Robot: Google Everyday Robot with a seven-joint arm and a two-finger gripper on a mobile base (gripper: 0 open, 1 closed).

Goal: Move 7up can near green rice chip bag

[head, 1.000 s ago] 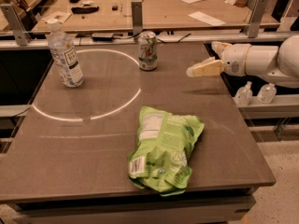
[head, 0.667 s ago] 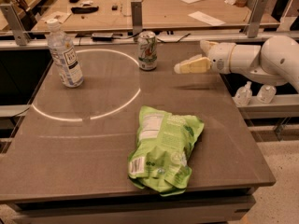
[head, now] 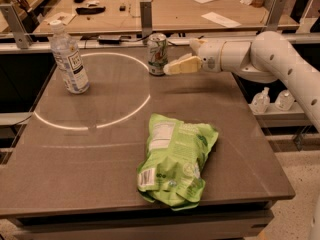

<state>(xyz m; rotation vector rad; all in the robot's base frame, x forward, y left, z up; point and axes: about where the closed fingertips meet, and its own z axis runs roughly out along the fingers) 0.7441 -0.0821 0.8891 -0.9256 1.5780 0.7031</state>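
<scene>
The 7up can [head: 157,54] stands upright at the back middle of the grey table [head: 90,154], silver-white with green and red markings. The green rice chip bag [head: 175,159] lies flat near the table's front, label and barcode up, well apart from the can. My gripper [head: 178,56] reaches in from the right on a white arm [head: 270,54]. It is level with the can and just to its right. Its jaws are open and empty, and the near cream finger [head: 181,65] has its tip almost at the can's side.
A clear plastic water bottle [head: 70,58] stands at the table's back left. A bright ring of light [head: 90,126] lies on the table top. Behind is a wooden bench with papers [head: 220,19] and metal posts [head: 146,15]. Small bottles [head: 272,101] sit on a shelf to the right.
My gripper has moved left across the back of the table, from well right of the can to right beside it. The can, bag and bottle have not moved.
</scene>
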